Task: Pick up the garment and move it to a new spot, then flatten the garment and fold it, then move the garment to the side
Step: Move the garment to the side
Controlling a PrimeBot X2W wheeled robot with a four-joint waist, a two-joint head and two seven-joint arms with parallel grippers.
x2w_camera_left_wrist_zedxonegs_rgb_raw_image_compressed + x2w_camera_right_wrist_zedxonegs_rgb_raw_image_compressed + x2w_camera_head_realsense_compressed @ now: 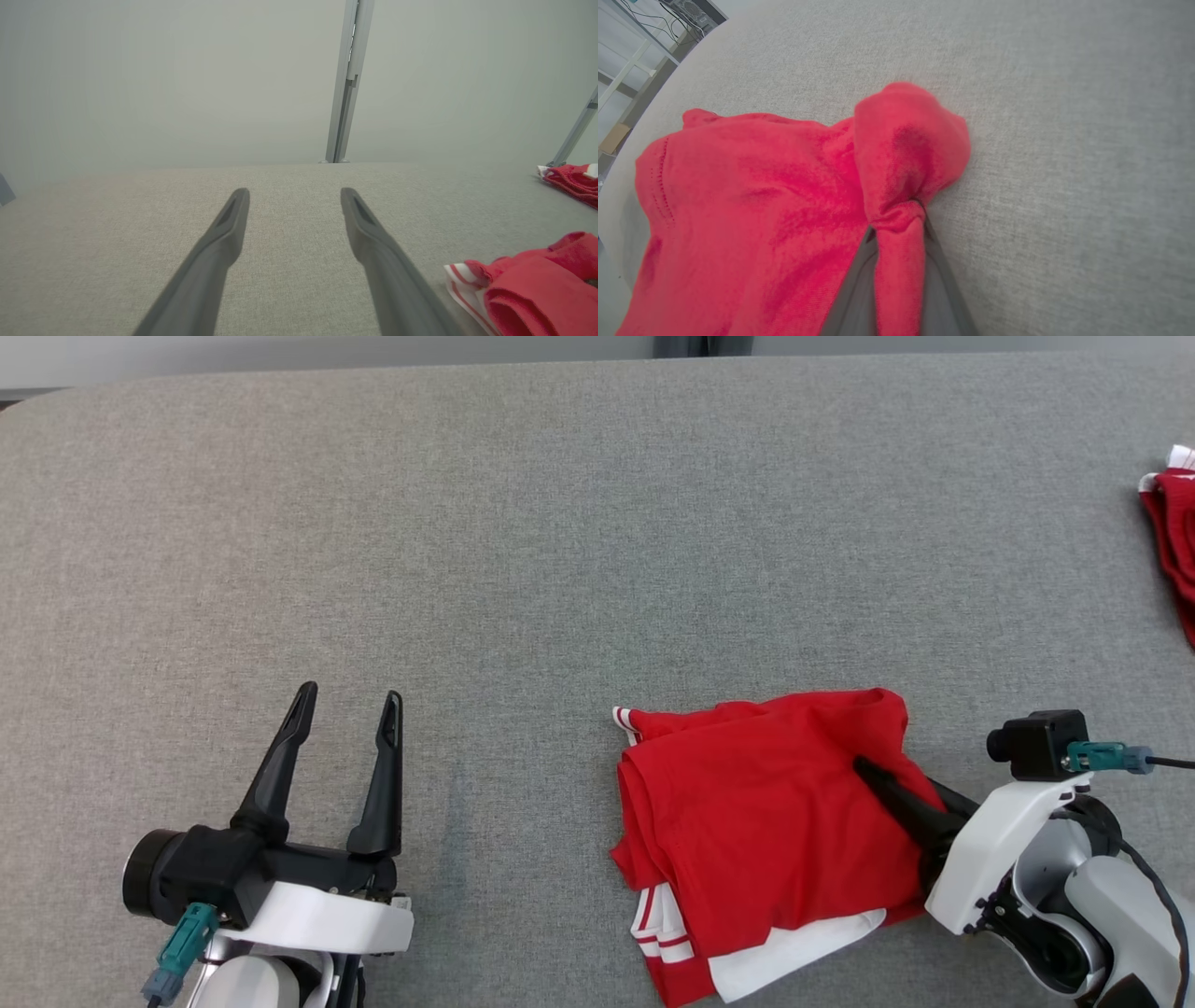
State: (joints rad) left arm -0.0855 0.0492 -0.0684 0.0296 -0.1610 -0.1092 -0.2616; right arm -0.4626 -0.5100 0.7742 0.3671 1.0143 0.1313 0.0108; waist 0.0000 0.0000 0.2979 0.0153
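The garment (756, 821) is a red piece with white stripes, folded into a thick stack on the grey table at the lower right. My right gripper (864, 770) reaches in from the right and is shut on the stack's right edge. In the right wrist view a bunch of red cloth (901, 233) is pinched between the two fingers, with the rest of the garment (752, 210) spreading to the left. My left gripper (347, 702) rests at the lower left, open and holding nothing, well left of the garment. The left wrist view catches the garment's striped corner (528, 284) at the lower right.
The grey fabric table (560, 541) stretches wide behind and between the arms. A second red and white cloth (1174, 532) lies at the far right edge, also visible in the left wrist view (572, 179). A metal frame post (348, 84) stands beyond the table's far edge.
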